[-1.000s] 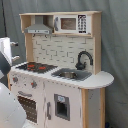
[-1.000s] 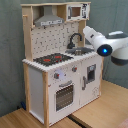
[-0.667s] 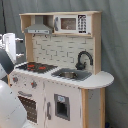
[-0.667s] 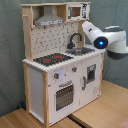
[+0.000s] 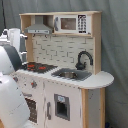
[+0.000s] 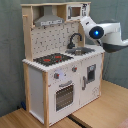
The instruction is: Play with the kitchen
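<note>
The kitchen is a tall toy of pale wood and white panels. It has a black-red stovetop, a steel sink, a black faucet, a grey hood and an oven door. My white arm reaches in from the second exterior view's right, with a blue light on it. My gripper is high up in front of the microwave shelf. In the first exterior view my gripper shows left of the hood, apart from the kitchen.
A grey curtain hangs behind the kitchen. It stands on a wooden floor. A rounded counter juts out at the sink end. The arm's white body fills the first exterior view's lower left.
My arm has turned and shifted slightly toward the kitchen. The kitchen itself has not changed.
</note>
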Robot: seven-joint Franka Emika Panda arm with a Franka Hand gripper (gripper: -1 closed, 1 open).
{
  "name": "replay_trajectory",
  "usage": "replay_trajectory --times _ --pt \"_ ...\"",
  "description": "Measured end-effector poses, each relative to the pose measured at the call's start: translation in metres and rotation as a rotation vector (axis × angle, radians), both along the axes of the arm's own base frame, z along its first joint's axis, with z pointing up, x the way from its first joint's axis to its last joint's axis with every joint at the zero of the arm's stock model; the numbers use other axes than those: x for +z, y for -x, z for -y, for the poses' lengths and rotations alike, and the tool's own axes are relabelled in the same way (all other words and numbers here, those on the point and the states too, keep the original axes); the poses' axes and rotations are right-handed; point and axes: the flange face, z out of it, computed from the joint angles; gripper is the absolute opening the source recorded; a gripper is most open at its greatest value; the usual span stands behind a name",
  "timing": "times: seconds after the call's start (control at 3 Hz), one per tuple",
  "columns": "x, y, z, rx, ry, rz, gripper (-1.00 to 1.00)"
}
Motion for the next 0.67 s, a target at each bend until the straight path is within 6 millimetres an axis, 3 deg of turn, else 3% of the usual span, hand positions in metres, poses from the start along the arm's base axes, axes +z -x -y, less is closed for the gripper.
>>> replay_trajectory --times 0.67 --pt "0.020 -0.035 0.000 0.000 -0.220 0.024 1.00"
